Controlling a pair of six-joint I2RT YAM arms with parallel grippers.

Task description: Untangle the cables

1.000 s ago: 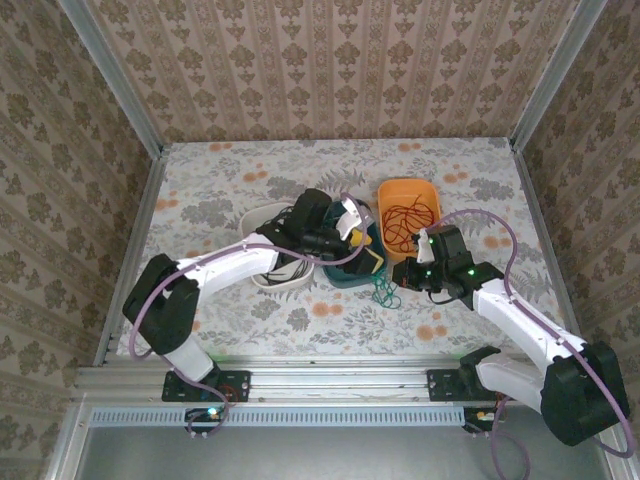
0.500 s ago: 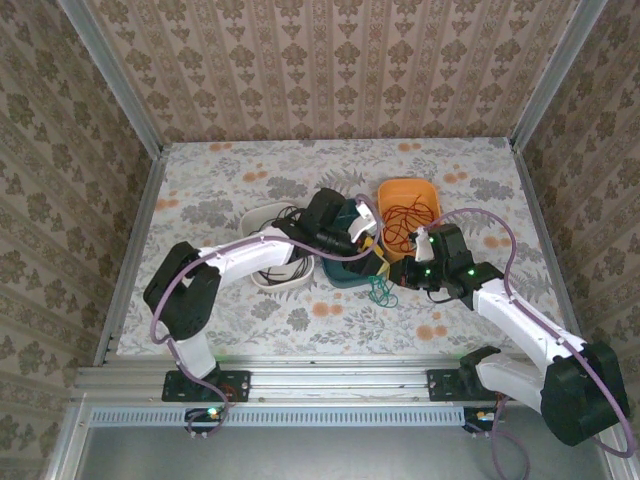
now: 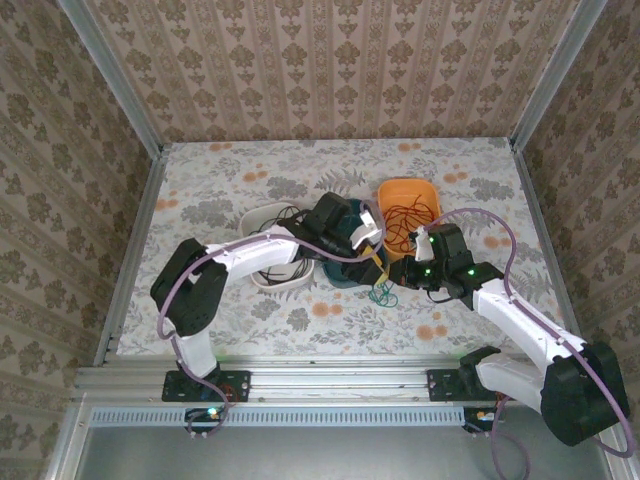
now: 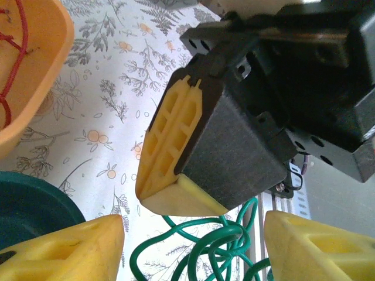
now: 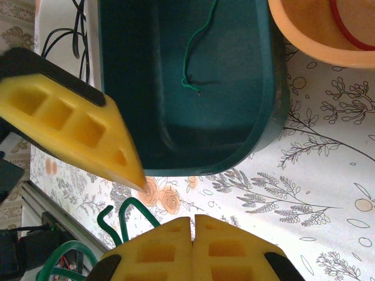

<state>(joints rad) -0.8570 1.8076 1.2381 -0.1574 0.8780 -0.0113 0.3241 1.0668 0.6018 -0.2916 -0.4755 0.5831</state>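
Observation:
A green cable (image 3: 381, 292) hangs in a small tangle in the air in front of the teal bin (image 3: 345, 272). In the left wrist view its loops (image 4: 225, 246) sit between the two yellow fingertips (image 4: 70, 246) of my left gripper (image 4: 193, 231), which is open around them without touching. My right gripper (image 3: 394, 277) holds the same tangle with its pads (image 5: 170, 249) pressed together. A thin green strand (image 5: 196, 52) lies inside the teal bin (image 5: 187, 117). The red cable (image 3: 405, 218) is in the orange bin (image 3: 432, 195). Black cables (image 3: 285, 262) fill the white bin (image 3: 262, 212).
The three bins stand side by side mid-table, white left, teal middle, orange right. Both grippers crowd the same spot at the teal bin's near right corner, fingers almost touching. Lilac hoses loop over each arm. Papered walls close in the table's sides.
My left gripper has swung right and nearer, from over the teal bin down to the green tangle beside the right gripper. The right arm has stayed still.

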